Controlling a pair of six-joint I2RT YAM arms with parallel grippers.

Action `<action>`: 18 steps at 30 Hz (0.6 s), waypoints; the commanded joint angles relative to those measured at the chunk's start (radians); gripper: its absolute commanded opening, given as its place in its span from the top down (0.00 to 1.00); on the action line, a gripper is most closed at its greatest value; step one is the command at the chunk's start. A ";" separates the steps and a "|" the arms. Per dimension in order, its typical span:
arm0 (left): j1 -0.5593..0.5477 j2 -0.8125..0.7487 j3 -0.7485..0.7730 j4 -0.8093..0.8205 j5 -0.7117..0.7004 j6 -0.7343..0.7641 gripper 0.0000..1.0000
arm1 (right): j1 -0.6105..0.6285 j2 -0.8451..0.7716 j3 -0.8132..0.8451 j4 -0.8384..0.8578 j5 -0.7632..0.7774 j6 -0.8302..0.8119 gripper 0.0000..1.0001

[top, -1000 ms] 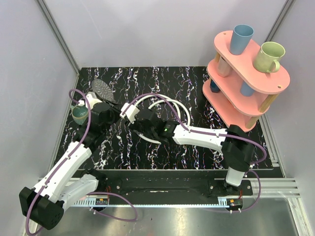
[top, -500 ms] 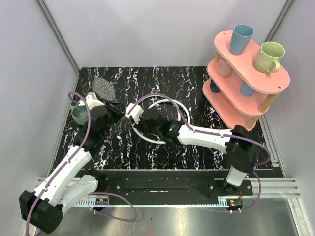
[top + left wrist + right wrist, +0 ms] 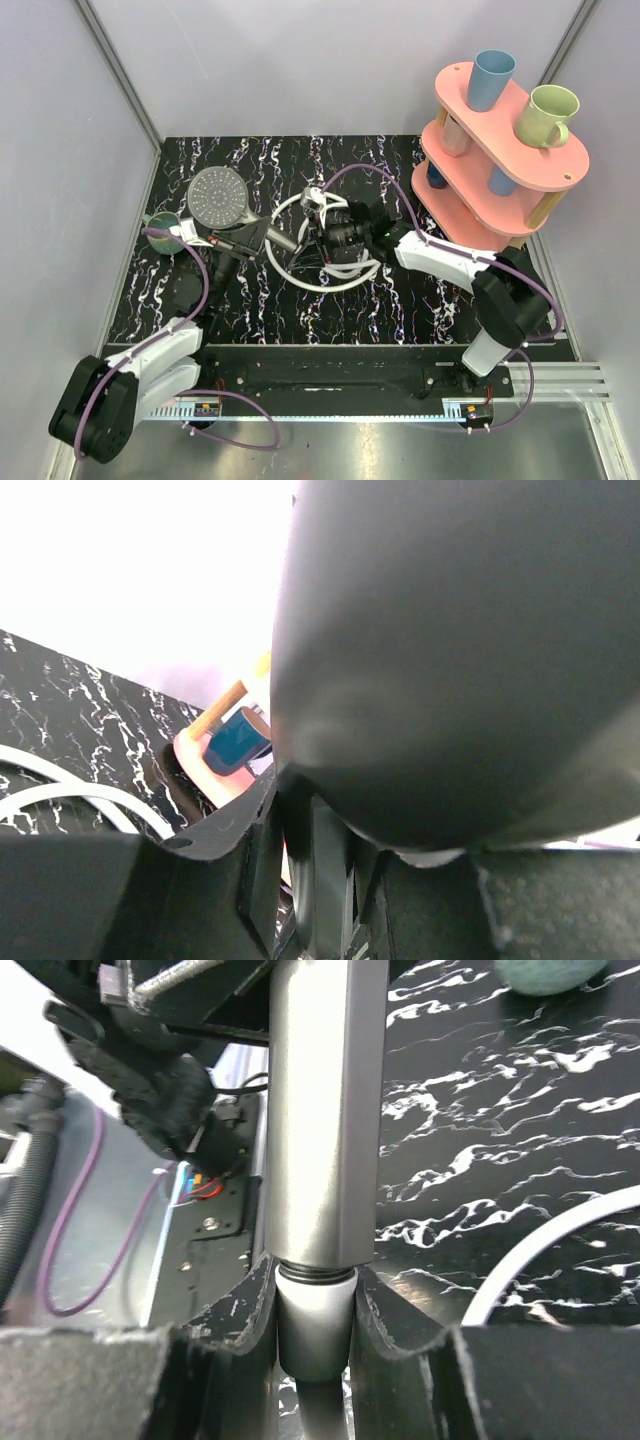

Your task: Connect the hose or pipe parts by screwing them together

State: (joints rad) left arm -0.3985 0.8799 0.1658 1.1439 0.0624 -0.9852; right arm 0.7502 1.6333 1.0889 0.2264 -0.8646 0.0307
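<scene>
While the left gripper (image 3: 232, 243) was clamped on the shower head (image 3: 218, 196), the head stood lifted over the left part of the black marbled surface (image 3: 250, 310). Its round perforated face was turned up toward the overhead camera. The straight grey handle (image 3: 325, 1110) ran to the right from that gripper, toward the middle of the surface. In the left wrist view the dark back of the head filled most of the picture, right above the gripper's fingers.

The right gripper (image 3: 315, 1345) met the handle from the right. Its two fingers (image 3: 240, 1310) were closed around the white end fitting (image 3: 315, 1310) of the hose (image 3: 325, 288), one finger on each side. The fitting sat directly against the handle's end and in line with it. It seemed to be seated on the thread there, though the join itself was too shadowed to be sure how far it had gone on.

From the fitting the hose curled away in loose white loops on the surface, beneath and just near of the right gripper. A teal cup (image 3: 160, 222) stood just left of the left gripper, by the surface's left edge. A pink tiered rack (image 3: 500, 120) with cups stood at the far right, well apart from both grippers.
</scene>
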 commanded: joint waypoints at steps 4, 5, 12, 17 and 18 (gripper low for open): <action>0.016 0.067 -0.045 0.274 0.050 0.088 1.00 | -0.123 -0.076 -0.012 0.124 -0.015 0.112 0.58; 0.015 0.045 -0.035 0.176 -0.007 0.086 1.00 | -0.123 -0.091 -0.026 0.110 0.021 0.095 0.48; 0.003 -0.105 0.301 -0.727 -0.292 0.063 1.00 | -0.023 -0.234 -0.112 -0.034 0.384 -0.142 0.34; 0.000 -0.043 0.521 -1.177 -0.383 -0.038 1.00 | 0.176 -0.207 -0.087 -0.077 0.780 -0.379 0.28; 0.000 -0.030 0.582 -1.225 -0.384 -0.044 1.00 | 0.193 -0.201 -0.069 -0.079 0.808 -0.400 0.27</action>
State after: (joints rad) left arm -0.3946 0.8207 0.5583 0.2424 -0.2054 -0.9646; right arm 0.8623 1.4117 0.9863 0.1932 -0.3649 -0.1825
